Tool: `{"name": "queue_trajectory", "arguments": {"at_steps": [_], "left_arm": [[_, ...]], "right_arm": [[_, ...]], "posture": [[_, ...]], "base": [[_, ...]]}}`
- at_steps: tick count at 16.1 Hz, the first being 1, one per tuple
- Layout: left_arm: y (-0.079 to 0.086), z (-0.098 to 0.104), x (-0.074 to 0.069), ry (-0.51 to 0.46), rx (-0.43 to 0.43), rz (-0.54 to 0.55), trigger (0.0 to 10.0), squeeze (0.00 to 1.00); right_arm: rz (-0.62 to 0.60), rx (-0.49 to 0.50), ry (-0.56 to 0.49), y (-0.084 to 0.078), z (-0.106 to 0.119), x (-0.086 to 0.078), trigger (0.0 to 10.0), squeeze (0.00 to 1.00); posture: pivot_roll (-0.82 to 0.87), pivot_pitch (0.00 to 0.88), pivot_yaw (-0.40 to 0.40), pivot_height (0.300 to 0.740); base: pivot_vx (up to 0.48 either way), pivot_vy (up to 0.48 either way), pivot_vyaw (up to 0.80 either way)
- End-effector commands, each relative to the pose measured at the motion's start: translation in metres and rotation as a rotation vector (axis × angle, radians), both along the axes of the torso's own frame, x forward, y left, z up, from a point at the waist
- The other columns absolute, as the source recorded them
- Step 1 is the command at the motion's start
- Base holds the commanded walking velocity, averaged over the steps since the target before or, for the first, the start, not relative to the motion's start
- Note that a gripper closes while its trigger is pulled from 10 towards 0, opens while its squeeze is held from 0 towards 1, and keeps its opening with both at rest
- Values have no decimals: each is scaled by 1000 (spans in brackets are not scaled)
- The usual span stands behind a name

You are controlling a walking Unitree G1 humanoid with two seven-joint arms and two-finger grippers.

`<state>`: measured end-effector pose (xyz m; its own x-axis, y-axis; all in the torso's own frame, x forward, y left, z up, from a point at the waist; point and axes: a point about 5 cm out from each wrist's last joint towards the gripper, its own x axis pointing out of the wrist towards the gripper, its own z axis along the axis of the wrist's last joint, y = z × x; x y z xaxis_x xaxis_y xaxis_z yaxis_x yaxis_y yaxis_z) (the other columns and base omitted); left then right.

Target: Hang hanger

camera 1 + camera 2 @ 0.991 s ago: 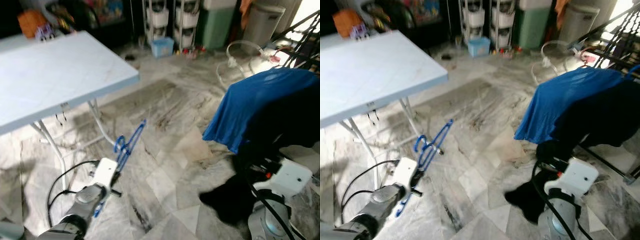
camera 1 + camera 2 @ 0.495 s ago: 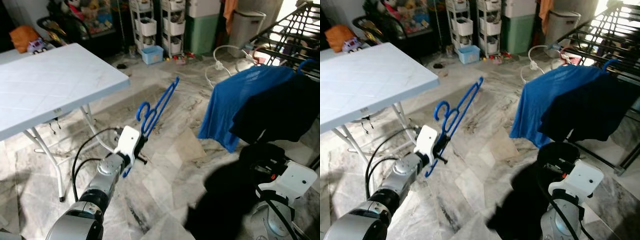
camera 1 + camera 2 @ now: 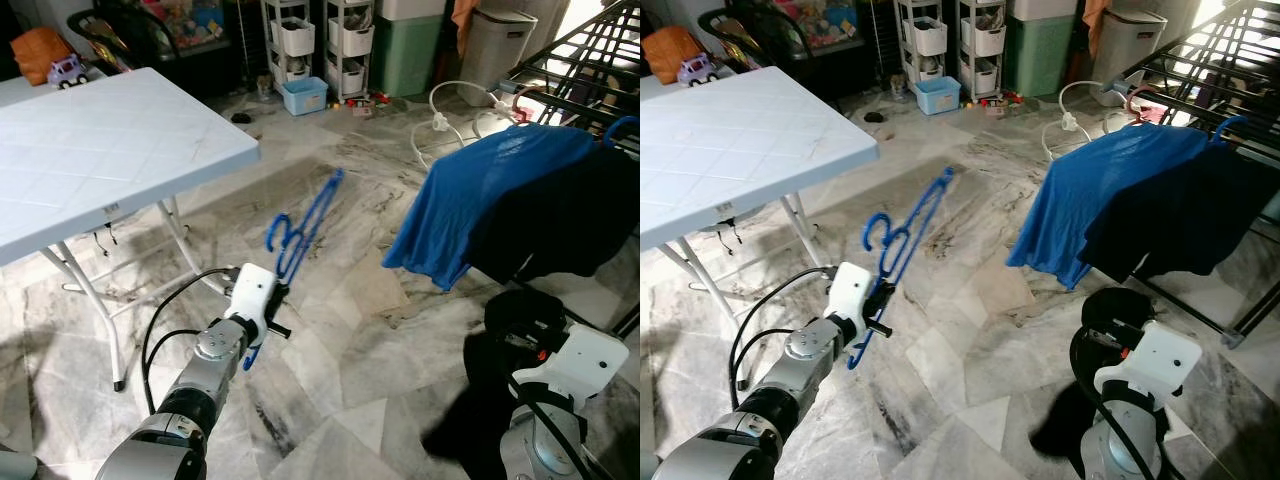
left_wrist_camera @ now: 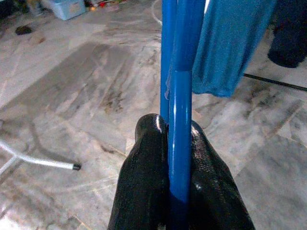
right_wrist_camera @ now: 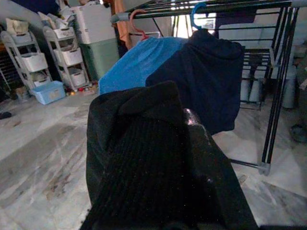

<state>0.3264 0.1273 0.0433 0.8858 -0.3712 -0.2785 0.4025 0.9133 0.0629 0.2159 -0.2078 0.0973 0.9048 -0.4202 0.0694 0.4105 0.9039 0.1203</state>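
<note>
Roughly midway, by the look of it. Blue hanger [image 3: 303, 226] up off the floor, pinched near its lower bar by left gripper [image 4: 178, 143], fingers closed tight on the rod, hook end pointing up toward 1 o'clock. Not on the rack yet. Drying rack [image 3: 1200, 70] well apart at 2 o'clock, already carrying a blue shirt [image 3: 1090, 190] and a dark garment [image 3: 1180, 205] on their own hangers. Right gripper [image 5: 158, 158] low at 5 o'clock, wrapped in black cloth [image 5: 144, 143]; clamped on it apparently, finger gap hidden, so cannot tell for sure. White table [image 3: 90, 150] at 10 o'clock. Remaining: close the gap to the rack, lift the hook over a rail, release.
</note>
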Motion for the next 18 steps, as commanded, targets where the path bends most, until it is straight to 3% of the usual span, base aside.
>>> {"name": "queue_trajectory", "arguments": {"at_steps": [1, 11, 18], "left_arm": [[7, 3, 2, -8, -1, 32, 10000, 0], [10, -4, -5, 7, 3, 44, 10000, 0], [10, -6, -7, 11, 3, 44, 10000, 0]], "right_arm": [[13, -19, -26, 1, 7, 2, 0, 0], [26, -28, -14, 3, 6, -2, 0, 0], [38, -36, -9, 4, 5, -2, 0, 0]], "posture": [[50, 0, -1, 740], [43, 0, -5, 740], [45, 0, -11, 740]], "base": [[270, 0, 0], [355, 0, 678], [374, 282, 615]]}}
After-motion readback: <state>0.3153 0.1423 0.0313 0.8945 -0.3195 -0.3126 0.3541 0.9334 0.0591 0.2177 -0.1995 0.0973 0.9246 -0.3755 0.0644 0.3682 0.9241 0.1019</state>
